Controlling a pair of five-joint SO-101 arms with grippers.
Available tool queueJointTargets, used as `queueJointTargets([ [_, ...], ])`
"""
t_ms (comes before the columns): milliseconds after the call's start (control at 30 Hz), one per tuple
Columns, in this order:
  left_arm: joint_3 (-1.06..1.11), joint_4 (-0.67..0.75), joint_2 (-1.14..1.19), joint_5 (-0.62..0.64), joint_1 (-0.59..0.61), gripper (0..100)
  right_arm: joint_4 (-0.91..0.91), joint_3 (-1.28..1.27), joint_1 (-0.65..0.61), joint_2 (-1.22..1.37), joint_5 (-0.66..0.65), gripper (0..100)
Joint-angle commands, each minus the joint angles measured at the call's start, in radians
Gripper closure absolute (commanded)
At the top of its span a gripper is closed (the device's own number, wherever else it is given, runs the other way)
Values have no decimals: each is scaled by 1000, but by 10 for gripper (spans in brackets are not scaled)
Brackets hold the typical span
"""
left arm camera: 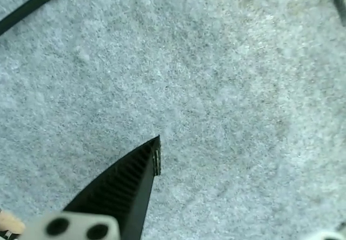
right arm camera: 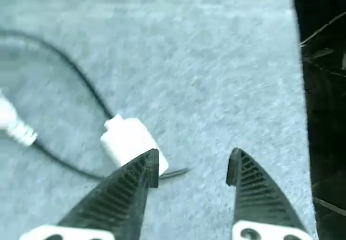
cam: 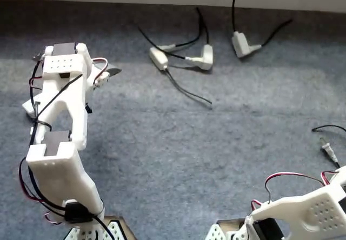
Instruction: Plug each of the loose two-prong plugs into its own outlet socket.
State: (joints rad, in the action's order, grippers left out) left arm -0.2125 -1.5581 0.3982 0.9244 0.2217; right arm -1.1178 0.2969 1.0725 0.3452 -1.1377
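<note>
Your bench point(cam: 162, 153) wears a grey cloth, felt-like, matt and finely fuzzy. The arms point(cam: 59, 170) are white plastic, matt, with a slight printed grain. The gripper fingers point(right arm camera: 135, 186) are black plastic, ribbed across their faces. The plug point(right arm camera: 125, 140) you see beside them is smooth white plastic with a soft sheen. Its cord point(right arm camera: 81, 80) looks like smooth black rubbery sheathing.

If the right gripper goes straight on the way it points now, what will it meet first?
Probably only the grey carpet: the gap ahead of the right gripper looks free. The white plug lies just beside one finger, off the line.
</note>
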Motion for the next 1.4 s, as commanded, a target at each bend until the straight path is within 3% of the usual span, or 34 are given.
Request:
queueJointTargets([
  [0,-4,11,-4,3,-15,461,-139,50,8,5,-193,793],
  [267,-2,11,-4,3,-15,461,-91,136,38,231,-376,793],
  [767,-2,11,-4,3,-15,461,-96,645,42,598,-385,796],
  [933,-2,11,-4,3,-15,461,-99,742,42,638,-377,937],
  [1033,-2,11,-4,3,-15,461,-101,789,35,636,-298,971],
  [1133,-2,11,-4,3,-15,461,-203,874,19,636,-265,971],
  [1267,-2,11,-4,3,-15,461,-533,1029,-41,636,-244,971],
  [1300,-2,11,-4,3,-15,461,-628,1078,-65,636,-212,971],
  [1367,-2,11,-4,3,-15,461,-642,1139,-116,634,-61,971],
])
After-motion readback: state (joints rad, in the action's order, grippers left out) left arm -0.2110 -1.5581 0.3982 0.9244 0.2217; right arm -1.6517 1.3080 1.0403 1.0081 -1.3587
